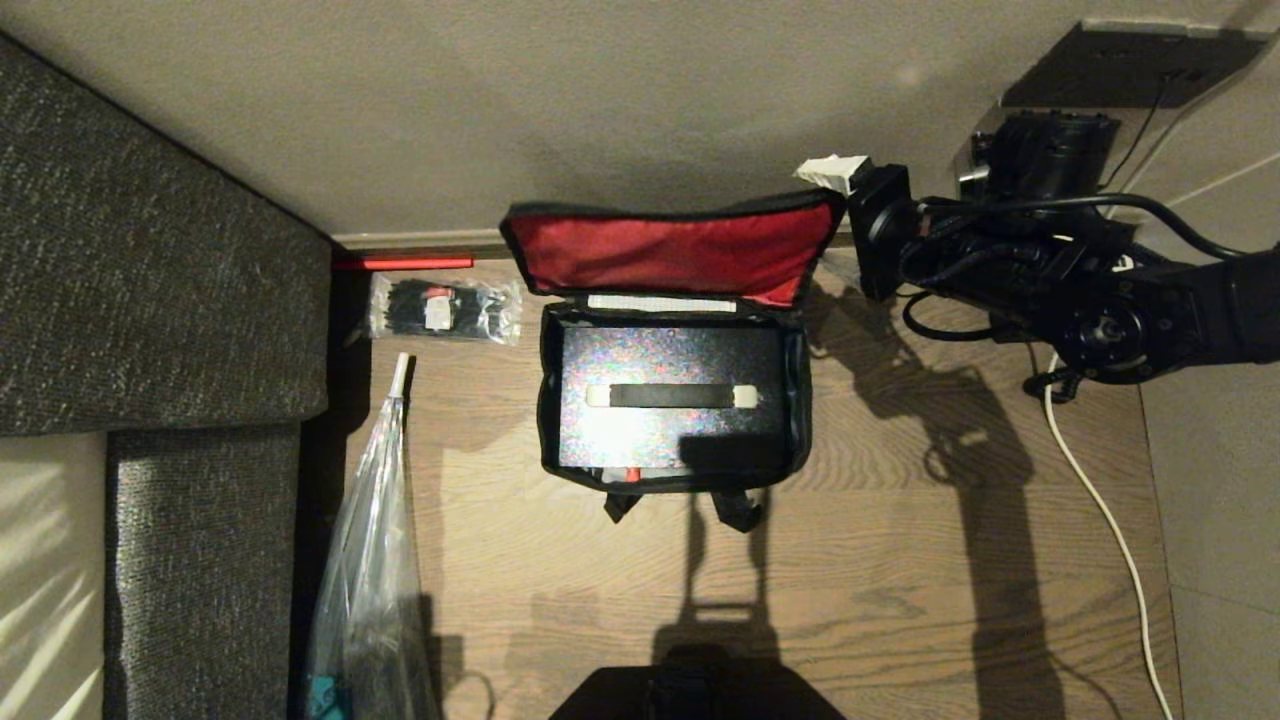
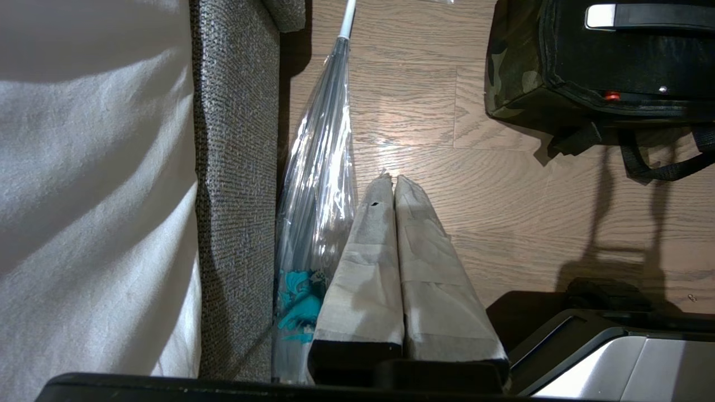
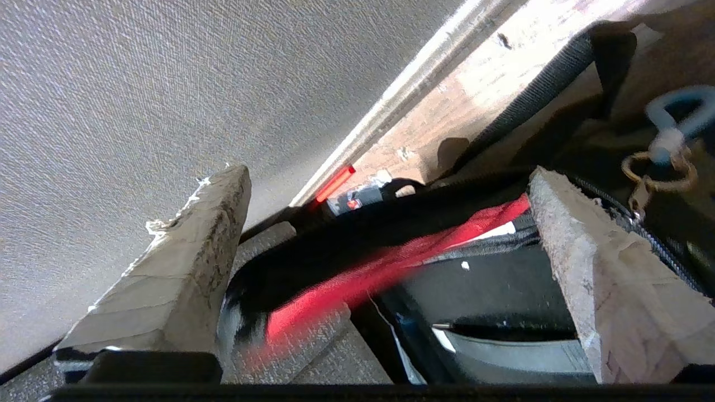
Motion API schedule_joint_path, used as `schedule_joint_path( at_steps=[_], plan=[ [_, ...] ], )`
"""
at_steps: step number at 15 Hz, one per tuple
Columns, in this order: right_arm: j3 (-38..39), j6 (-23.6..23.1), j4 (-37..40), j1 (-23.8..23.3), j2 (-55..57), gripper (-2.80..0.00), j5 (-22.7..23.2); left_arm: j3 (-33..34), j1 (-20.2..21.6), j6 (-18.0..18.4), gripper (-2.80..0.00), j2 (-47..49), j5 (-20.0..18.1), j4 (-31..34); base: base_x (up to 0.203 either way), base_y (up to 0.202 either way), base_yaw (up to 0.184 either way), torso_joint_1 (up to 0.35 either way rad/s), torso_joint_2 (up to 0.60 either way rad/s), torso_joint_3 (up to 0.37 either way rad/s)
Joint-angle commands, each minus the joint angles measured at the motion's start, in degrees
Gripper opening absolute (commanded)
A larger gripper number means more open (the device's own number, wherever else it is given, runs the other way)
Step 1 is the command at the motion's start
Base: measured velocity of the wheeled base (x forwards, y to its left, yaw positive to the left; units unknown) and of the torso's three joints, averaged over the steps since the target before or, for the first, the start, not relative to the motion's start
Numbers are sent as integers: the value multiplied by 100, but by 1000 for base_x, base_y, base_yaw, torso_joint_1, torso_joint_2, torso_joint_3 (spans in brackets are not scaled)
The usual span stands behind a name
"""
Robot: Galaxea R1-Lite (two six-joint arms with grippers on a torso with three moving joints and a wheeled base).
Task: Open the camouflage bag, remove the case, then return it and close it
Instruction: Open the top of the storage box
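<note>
Wood-plank floor [image 1: 900, 600] against a beige wall is where it's all set up, and the right gripper [image 3: 385, 223] is held with fingers [image 3: 184, 262] spread wide and empty at the raised red-lined lid's right corner. The camouflage bag [image 1: 545, 400] is left open with the case [image 1: 670, 395] seated inside. That lid could easily be knocked shut or the bag dragged sideways if it gets snagged, while the left gripper [image 2: 394, 184] is parked pinched together by the umbrella [image 2: 321, 167].

The camouflage bag [image 1: 672, 400] sits open on the wooden floor near the wall, its lid [image 1: 672, 250] flipped back and standing up to show the red lining. Black straps trail from its near side. Inside lies the case [image 1: 668, 395], flat and black with a speckled top, a black strap handle across its middle and a small red latch at the near edge.
</note>
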Motion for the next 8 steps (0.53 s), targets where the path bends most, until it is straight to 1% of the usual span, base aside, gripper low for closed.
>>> schedule_joint_path(
  at_steps=[1,6,8],
  plan=[
    [-8,-2,-122,-56,16,0,9,18,-4,-3,-280,-11,2,0,0,0,0,0,0,0],
    [18,-46,-280,-74,-2,0,17,18,-4,-3,-280,-11,2,0,0,0,0,0,0,0],
    [139,-138,-733,-124,-18,0,26,18,-4,-3,-280,-11,2,0,0,0,0,0,0,0]
  ],
)
